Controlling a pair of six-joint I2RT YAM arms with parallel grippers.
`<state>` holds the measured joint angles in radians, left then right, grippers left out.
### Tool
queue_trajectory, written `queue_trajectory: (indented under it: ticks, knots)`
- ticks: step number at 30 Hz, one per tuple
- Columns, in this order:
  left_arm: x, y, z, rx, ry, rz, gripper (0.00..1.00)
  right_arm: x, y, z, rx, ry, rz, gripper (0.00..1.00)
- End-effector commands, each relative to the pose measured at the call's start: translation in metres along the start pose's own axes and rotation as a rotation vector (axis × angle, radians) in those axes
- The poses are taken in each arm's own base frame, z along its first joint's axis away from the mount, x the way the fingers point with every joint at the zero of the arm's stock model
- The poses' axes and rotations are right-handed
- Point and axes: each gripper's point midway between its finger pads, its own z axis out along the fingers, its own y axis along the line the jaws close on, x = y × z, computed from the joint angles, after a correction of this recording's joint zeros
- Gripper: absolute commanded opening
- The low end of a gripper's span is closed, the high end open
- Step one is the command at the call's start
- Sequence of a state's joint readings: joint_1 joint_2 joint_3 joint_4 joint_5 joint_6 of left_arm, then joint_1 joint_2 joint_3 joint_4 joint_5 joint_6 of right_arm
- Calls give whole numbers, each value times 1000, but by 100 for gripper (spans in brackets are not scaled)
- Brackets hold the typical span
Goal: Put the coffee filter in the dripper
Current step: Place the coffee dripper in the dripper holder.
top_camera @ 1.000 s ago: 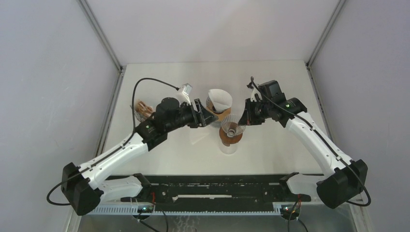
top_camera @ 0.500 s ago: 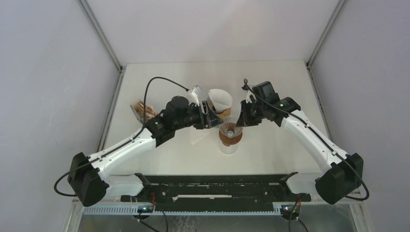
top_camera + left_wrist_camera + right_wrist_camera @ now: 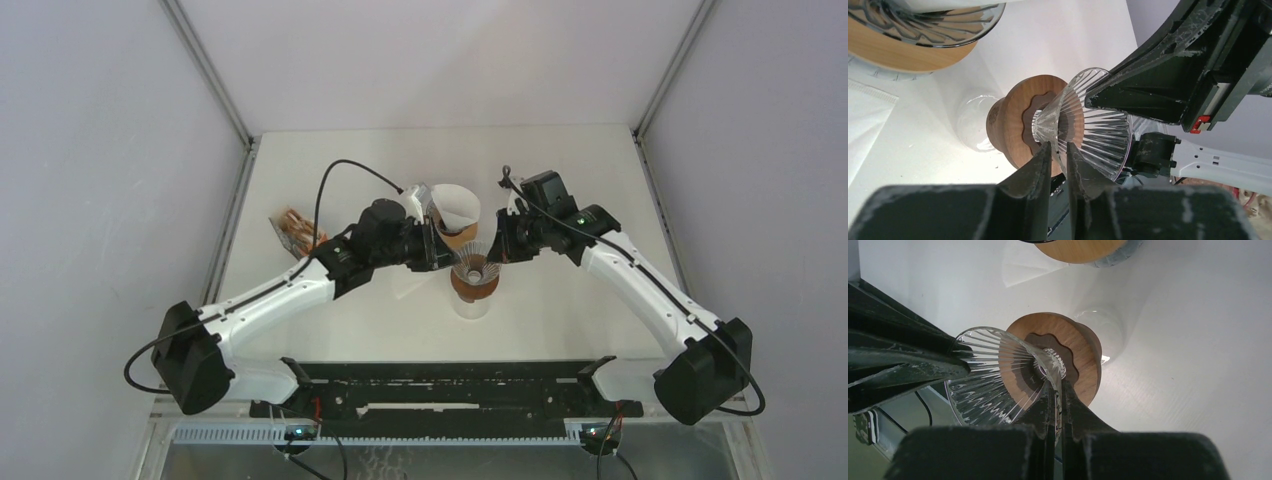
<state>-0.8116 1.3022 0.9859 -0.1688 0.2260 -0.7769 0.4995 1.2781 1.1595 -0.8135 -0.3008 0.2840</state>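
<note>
1. We saw the dripper (image 3: pixel 478 266), a ribbed clear-glass cone, seated in a wooden collar (image 3: pixel 1008 120) atop a glass vessel (image 3: pixel 472 305) near the middle of the bench (image 3: pixel 580 180)
2. The left claw (image 3: pixel 1057 150) met it from the left. Its fingers were drawn nearly together with the cone's glass wall passing between them, so we read it as pinching the dripper
3. The right claw (image 3: pixel 1058 387) met it from the opposite side. Its fingers were pressed close with only the thin glass wall between them, likewise pinching the dripper
4. The coffee filter (image 3: pixel 458 205), an opened white paper cone, stood just behind in a second dripper (image 3: pixel 933 25) on its own wooden base (image 3: pixel 1078 247). It was not in the held dripper, and neither claw touched it
5. A flat white sheet (image 3: pixel 865 125) with a crimped edge lay on the bench beside the glass vessel, on the left arm's side; we could not tell whether it was another filter
6. A brown bundle (image 3: pixel 294 228) lay well apart, near the bench's left edge, too small for us to identify
</note>
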Motion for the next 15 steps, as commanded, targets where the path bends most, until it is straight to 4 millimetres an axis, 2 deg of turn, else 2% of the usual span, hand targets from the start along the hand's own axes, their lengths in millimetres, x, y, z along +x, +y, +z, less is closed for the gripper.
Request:
queue_trajectory:
  ticks: [1, 15]
  knots:
    - [-11, -25, -4, 48, -11, 44, 18, 9, -7, 8, 23, 12, -34, 0]
    - [17, -1, 7, -24, 62, 38, 2, 33, -22, 29, 100, 105, -45, 0]
